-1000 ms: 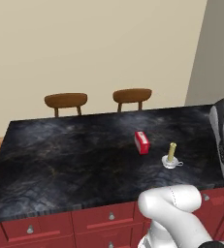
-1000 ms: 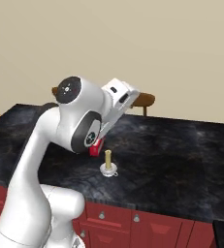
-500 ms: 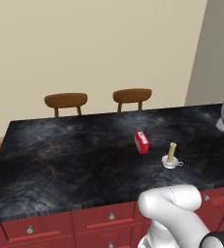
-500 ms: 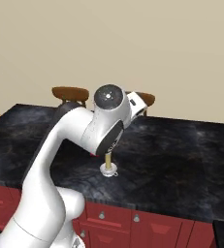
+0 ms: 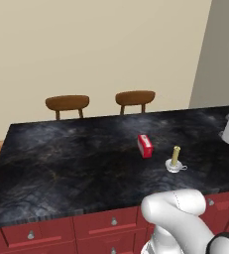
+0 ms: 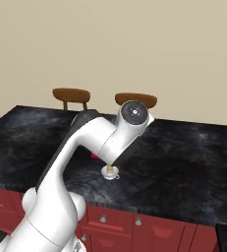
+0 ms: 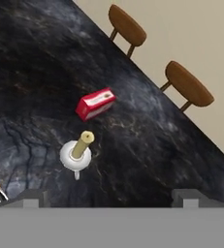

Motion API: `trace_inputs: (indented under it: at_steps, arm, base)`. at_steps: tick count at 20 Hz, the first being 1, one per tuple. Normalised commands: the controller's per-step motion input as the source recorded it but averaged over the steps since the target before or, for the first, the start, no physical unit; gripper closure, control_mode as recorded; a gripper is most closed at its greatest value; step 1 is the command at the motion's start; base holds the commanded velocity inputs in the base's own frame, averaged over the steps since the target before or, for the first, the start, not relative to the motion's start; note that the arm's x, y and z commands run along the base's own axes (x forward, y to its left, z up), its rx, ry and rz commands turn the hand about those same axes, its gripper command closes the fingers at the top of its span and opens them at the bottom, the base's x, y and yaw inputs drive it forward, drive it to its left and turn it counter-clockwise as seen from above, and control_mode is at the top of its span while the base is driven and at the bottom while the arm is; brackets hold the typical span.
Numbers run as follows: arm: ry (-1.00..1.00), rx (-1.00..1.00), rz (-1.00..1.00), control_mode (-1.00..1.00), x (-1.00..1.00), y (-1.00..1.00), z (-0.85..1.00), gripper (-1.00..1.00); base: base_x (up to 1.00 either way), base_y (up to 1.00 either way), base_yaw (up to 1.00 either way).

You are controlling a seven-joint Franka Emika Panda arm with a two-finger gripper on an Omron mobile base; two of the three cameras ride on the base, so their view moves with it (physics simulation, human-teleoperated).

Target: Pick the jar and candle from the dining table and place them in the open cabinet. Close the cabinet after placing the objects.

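The candle [image 5: 175,158], a pale stick in a small white saucer, stands upright on the black marbled dining table [image 5: 61,158] near its front right. In the hand view the candle [image 7: 79,150] lies left of centre, below and well ahead of my gripper [image 7: 108,198]. The two dark fingertips [image 7: 32,196] stand far apart with nothing between them, so the gripper is open. In the right base view my arm hides most of the candle [image 6: 110,171]. The jar and the cabinet are out of view.
A small red box [image 5: 145,146] lies just behind and left of the candle, seen also as the red box [image 7: 95,103] in the hand view. Two wooden chairs [image 5: 67,103] [image 5: 135,96] stand behind the table's far edge. Red drawers [image 5: 106,223] run under the front edge.
My arm has swung to the right, leaving most of the left base view and now covering the red box in the right base view. The candle and box have stayed put.
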Motion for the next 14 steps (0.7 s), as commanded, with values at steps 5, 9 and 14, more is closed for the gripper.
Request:
trace_inputs:
  at_steps: [5, 9, 14]
  arm:
    - [0.00, 0.00, 0.04, -1.00, 0.09, 0.00, -0.31, -1.00]
    - [0.00, 0.01, 0.03, -1.00, 0.16, 0.00, -0.30, -1.00]
    - [-0.04, 0.07, 0.05, -1.00, 0.01, 0.00, -0.39, -1.00]
  base:
    - [0.00, 0.00, 0.00]
    - [0.00, 0.00, 0.00]
    - [0.00, 0.00, 0.00]
